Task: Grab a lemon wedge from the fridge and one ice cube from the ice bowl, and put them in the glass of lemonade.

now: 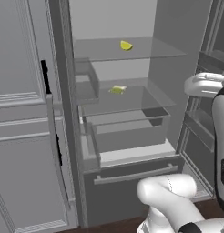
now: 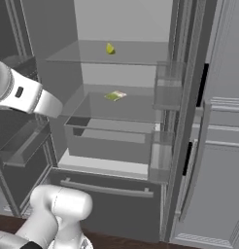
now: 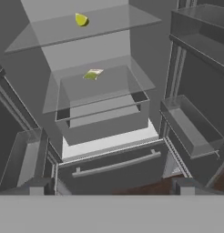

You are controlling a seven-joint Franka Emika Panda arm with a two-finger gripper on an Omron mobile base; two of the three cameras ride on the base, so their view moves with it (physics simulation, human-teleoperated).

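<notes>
Fridge (image 1: 132, 173) doors wide, exposing shelves | lemon wedge (image 1: 126, 45) on top shelf, packet (image 1: 117, 89) below | gripper (image 3: 109, 186) spread, empty, facing in for the reach

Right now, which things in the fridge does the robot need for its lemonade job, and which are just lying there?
For the job:
- the fridge, doors open
- the lemon wedge, on the upper glass shelf
- the gripper, open, back from the shelves

Just lying about:
- the flat green-yellow packet, on the shelf below
- the clear drawer under that
</notes>
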